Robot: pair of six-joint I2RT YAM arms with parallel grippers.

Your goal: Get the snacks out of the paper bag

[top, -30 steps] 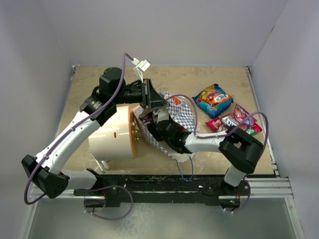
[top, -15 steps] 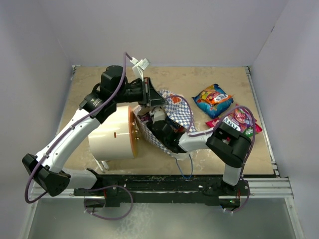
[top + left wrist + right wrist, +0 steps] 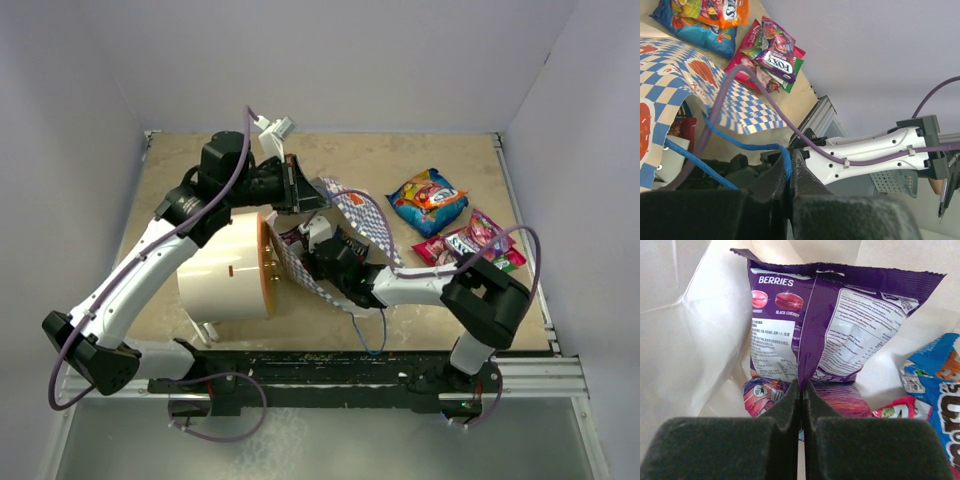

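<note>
Reaching into the paper bag [image 3: 358, 214], right hand [image 3: 801, 385] pinches a purple packet [image 3: 782, 325]; left hand [image 3: 790, 167] clamps the blue cord [image 3: 760, 147].

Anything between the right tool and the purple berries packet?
Nothing: the right wrist view shows the right tool shut directly on the back seam of the purple berries packet, inside the paper bag.

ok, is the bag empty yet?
Not empty. Inside the bag, the right gripper is shut on a purple packet; a blue packet and a pink packet lie beside it.
</note>
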